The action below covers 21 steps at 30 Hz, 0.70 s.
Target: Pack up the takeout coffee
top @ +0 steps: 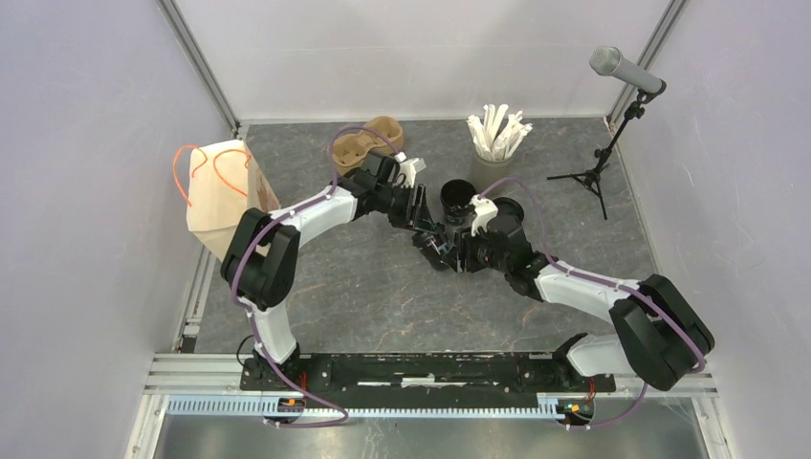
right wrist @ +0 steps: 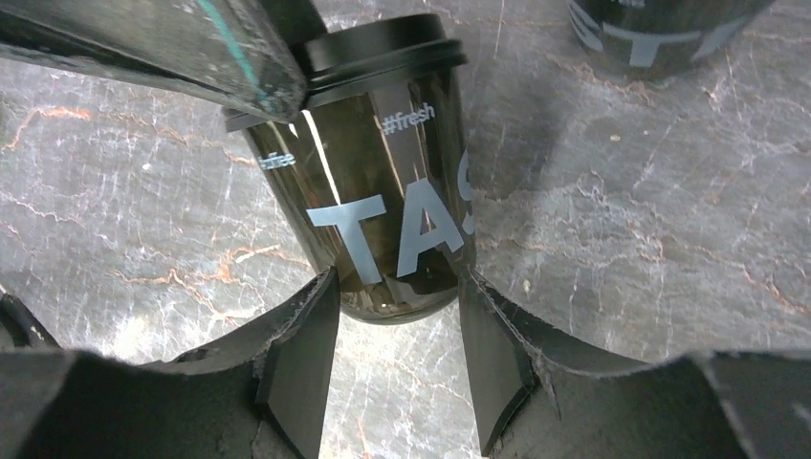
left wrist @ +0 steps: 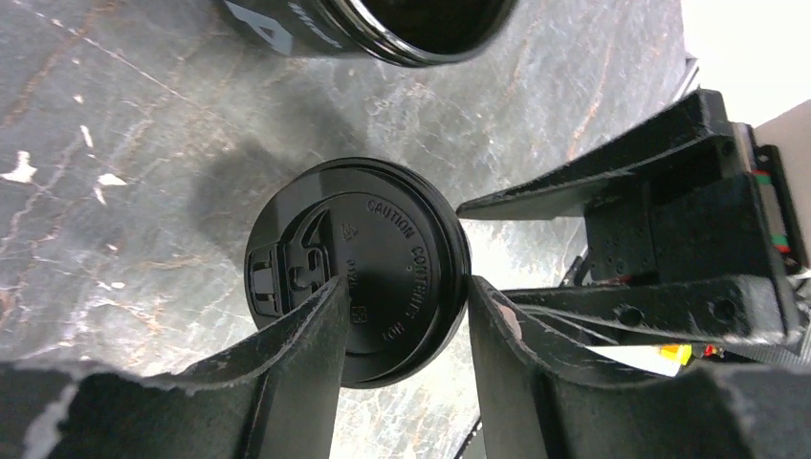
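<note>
**A:** Where is the takeout coffee (right wrist: 392,191)?

**B:** It is held tilted in the air near the middle of the table (top: 383,296), right where the two arms meet. Its black lid (left wrist: 383,239) is on.

**A:** What is the right gripper (right wrist: 397,282) doing?

**B:** It is low on the cup. Its two fingers press against the lower body from either side, just beneath the pale lettering, so it is pinching the cup.

**A:** And the left gripper (left wrist: 406,287)?

**B:** It is up at the lid. One finger lies against the rim, and the other crosses in front of the lid (it hides the lid's near side from that wrist camera). I cannot tell whether it is gripping the lid or only straddling it. In the right wrist view, one of its fingers touches the lid's edge.

**A:** What else is on the table?

**B:** An open-topped black cup (top: 457,196) stands just beyond the coffee, apart from it. Farther back are the brown pulp carrier (top: 368,139) and the grey cup of white sticks (top: 497,134). A paper bag with orange handles (top: 225,186) sits at the table's left edge, and a microphone on a stand (top: 626,72) is at the back right.
</note>
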Motion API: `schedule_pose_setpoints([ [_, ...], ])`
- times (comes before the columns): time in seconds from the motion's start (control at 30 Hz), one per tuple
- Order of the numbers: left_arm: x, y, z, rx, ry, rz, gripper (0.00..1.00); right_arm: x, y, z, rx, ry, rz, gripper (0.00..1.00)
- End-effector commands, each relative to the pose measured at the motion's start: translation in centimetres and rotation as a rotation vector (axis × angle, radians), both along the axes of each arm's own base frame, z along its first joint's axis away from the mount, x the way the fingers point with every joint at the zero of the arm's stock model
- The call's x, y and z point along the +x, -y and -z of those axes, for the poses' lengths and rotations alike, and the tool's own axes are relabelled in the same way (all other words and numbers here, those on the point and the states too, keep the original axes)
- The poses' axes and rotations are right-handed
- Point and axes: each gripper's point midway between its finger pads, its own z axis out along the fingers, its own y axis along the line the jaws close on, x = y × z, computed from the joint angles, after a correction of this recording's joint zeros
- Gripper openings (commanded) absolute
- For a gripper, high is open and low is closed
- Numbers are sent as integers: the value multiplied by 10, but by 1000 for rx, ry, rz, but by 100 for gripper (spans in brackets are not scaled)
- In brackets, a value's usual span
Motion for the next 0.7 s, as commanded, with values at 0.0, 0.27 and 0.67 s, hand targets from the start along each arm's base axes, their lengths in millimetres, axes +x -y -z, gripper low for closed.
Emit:
schedule_pose_setpoints([
  [0.0,-17,12,-35,-104,20,37,55,-5,16,10,-57,27,19,54],
  [0.27,-41,29,-54,-162,28,69,55,-17,26,21,-67,18,31,54],
  [0.67,-46,48,-56,-134,64,50,54,-23,36,22,-85,19,45,56],
])
